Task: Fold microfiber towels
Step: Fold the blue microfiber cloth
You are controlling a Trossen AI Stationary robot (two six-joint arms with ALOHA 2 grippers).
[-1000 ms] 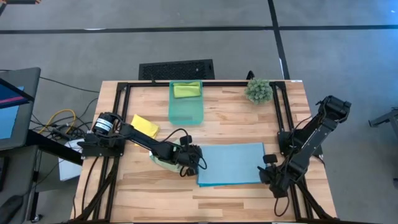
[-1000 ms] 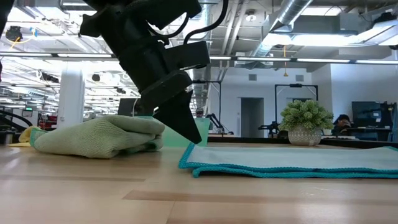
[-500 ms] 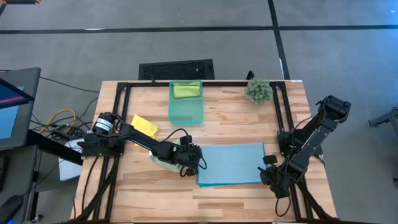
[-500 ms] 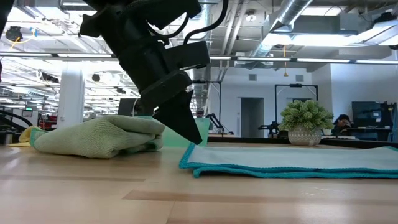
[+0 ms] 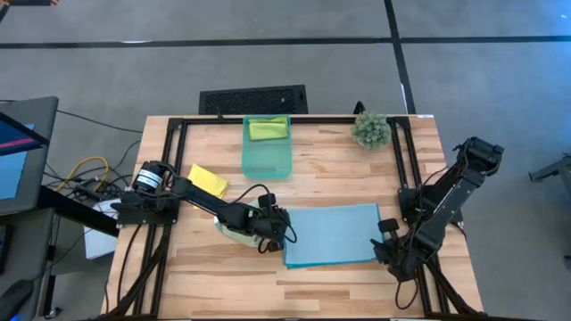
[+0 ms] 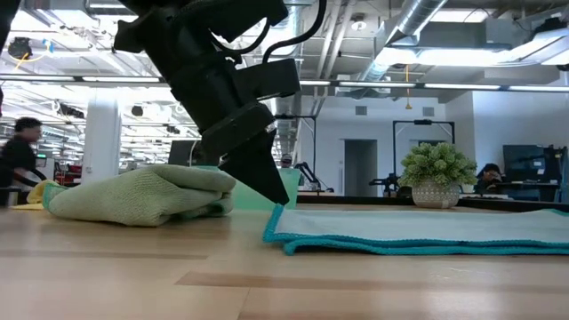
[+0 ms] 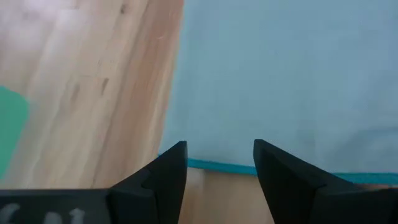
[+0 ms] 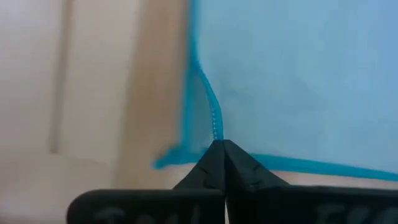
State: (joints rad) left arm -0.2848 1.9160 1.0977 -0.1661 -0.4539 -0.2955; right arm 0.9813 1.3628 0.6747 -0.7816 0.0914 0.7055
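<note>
A light blue towel (image 5: pixel 330 234) lies flat in the middle of the table. My right gripper (image 5: pixel 385 253) points down at its near right corner and is shut on it. My left gripper (image 6: pixel 277 199) stands open at the towel's left edge (image 7: pixel 214 165), and the hem runs across the gap between its fingers. A pale green towel (image 6: pixel 142 196) lies bunched on the wood under my left arm. A yellow towel (image 5: pixel 207 180) lies at the left. A lime green towel (image 5: pixel 268 129) sits in the bin. My right gripper pinches the blue towel's hem (image 8: pixel 216 134) between its two fingers, a little in from the near right corner (image 8: pixel 165 160). The fingers come from above, pointing down. The hem rises in a small fold at the fingers; the rest of the towel lies flat. Whether my left gripper touches the towel, I cannot tell.
A translucent teal bin (image 5: pixel 268 159) stands at the far middle and a small plant (image 5: pixel 370 130) at the far right. A black frame (image 5: pixel 294 119) rims the table. Bare wood lies along the near edge. A person passes in the room at the far left (image 6: pixel 16 147).
The blue towel's left edge has slid a little toward the table's right edge and its corner by my left gripper now stands slightly raised. The rest of the towel stays flat. Both arms have kept their places.
</note>
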